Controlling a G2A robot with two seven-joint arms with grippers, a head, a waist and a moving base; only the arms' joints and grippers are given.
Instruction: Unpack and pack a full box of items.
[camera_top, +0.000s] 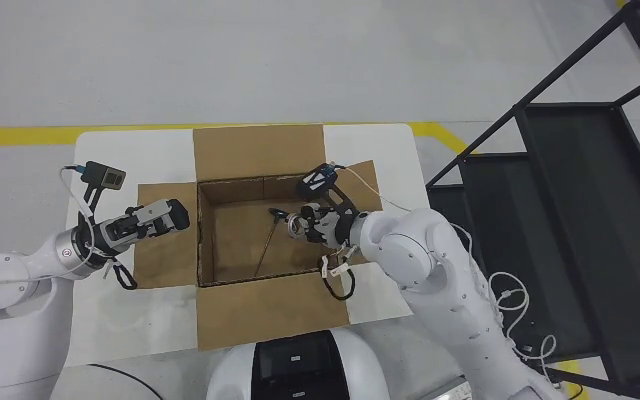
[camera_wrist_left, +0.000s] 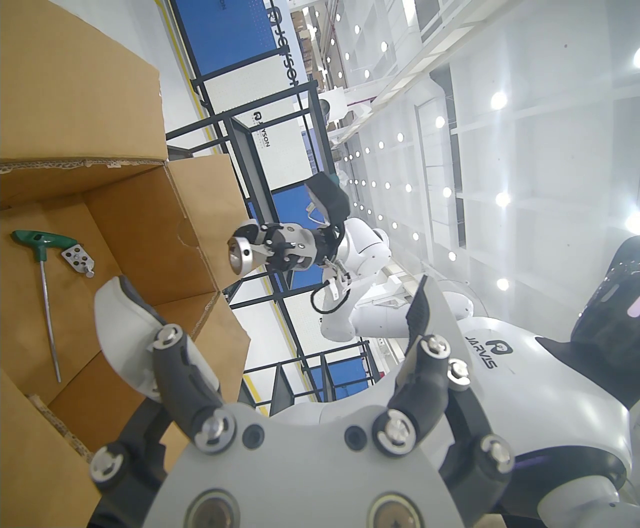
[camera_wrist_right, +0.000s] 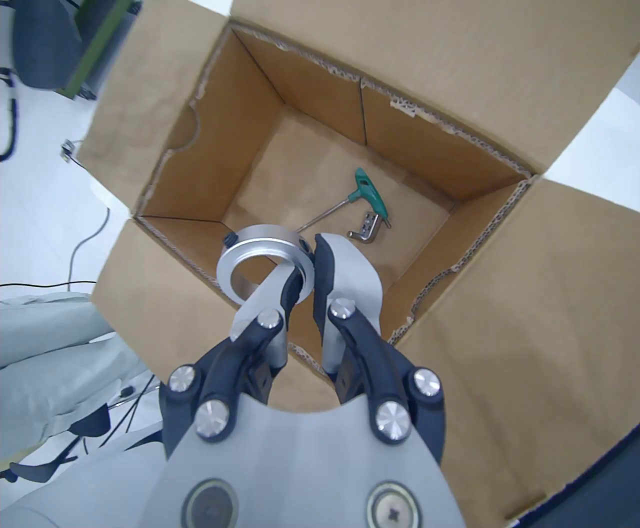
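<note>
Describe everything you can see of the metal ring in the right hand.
The metal ring is a thick, silvery collar with a matte, aluminium-like finish and a wide round hole. A small dark screw sits in its outer wall, and there is another small hole near the grip. The right hand is shut on it, clamping its wall from inside the hole and from outside. It is held in the air over the open cardboard box, touching nothing else.

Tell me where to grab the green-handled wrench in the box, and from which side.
Grip the wrench by its green handle, straight down through the open box, jaws across the handle. It lies flat on the floor; the shaft is thin, and a metal bracket sits nearby.
</note>
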